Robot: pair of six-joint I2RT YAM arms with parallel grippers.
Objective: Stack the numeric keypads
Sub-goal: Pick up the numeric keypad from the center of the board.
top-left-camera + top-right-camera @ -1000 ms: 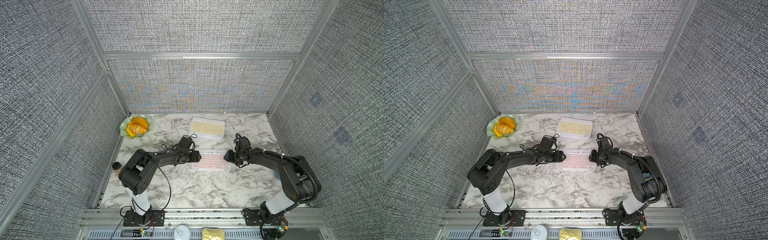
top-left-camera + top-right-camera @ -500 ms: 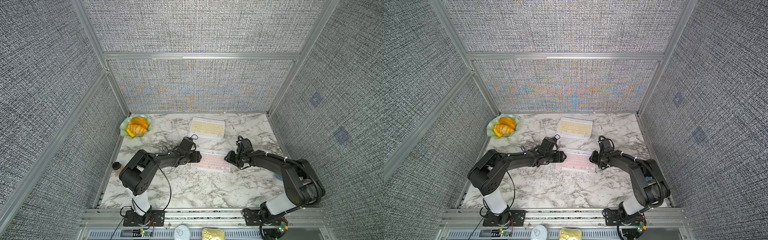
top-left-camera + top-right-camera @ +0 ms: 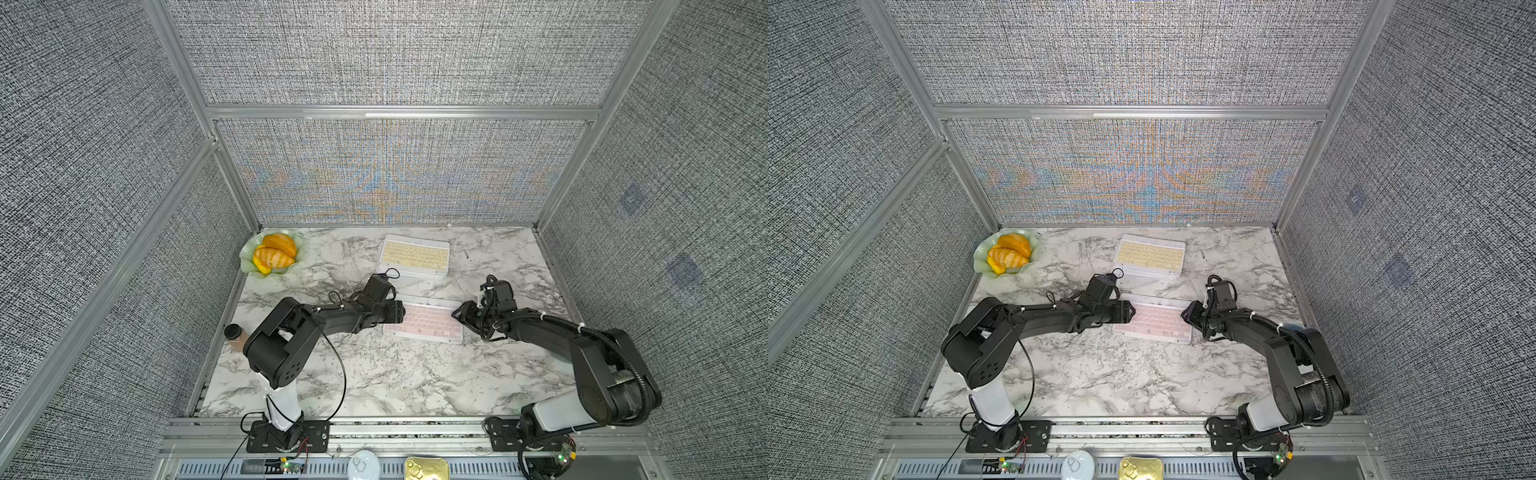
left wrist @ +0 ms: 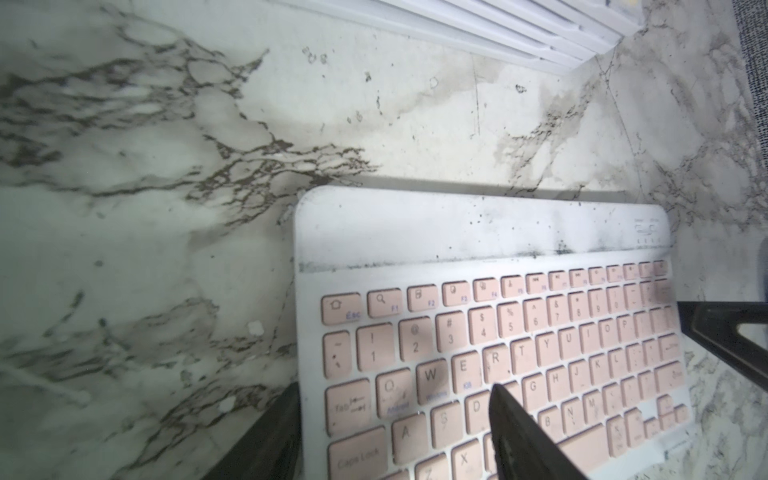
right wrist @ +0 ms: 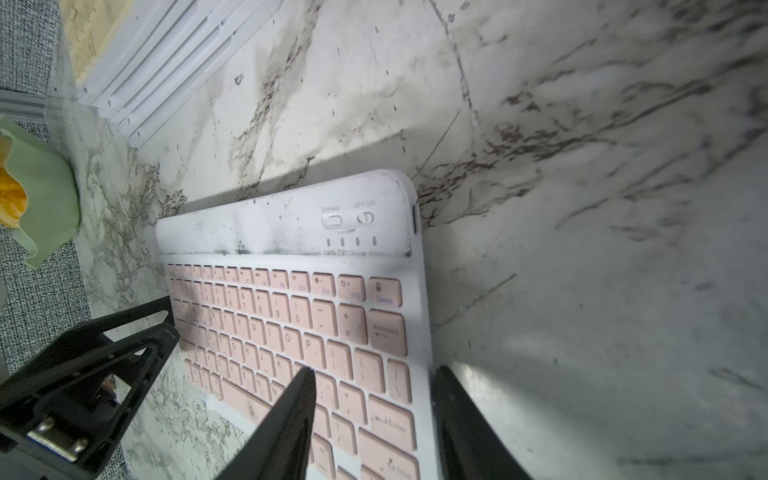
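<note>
A pink-keyed keypad (image 3: pixel 424 326) (image 3: pixel 1154 324) with a white frame is held mid-table between both arms, one at each short end. My left gripper (image 3: pixel 401 311) (image 4: pixel 392 390) is shut on its left end, one finger over the keys and the other under the edge. On the right end my right gripper (image 3: pixel 456 314) (image 5: pixel 374 370) is shut, one finger on the keys (image 5: pixel 291 316) and the other at the outer edge. Behind it lies a stack of keypads (image 3: pixel 415 255) (image 3: pixel 1150 255) with a pale yellow one on top. The stack's white edges (image 4: pixel 519 29) (image 5: pixel 158 54) show in both wrist views.
A green plate (image 3: pixel 246 259) of orange fruit sits at the back left corner. Against the left wall stands a brown cylinder with a dark lid (image 3: pixel 235 336). Grey fabric walls close in three sides. A white disc (image 3: pixel 363 465) and a gold tin (image 3: pixel 426 467) lie beyond the front rail.
The right wrist has shifted slightly to the right and toward the front. The pink keypad and the left arm stay almost where they were.
</note>
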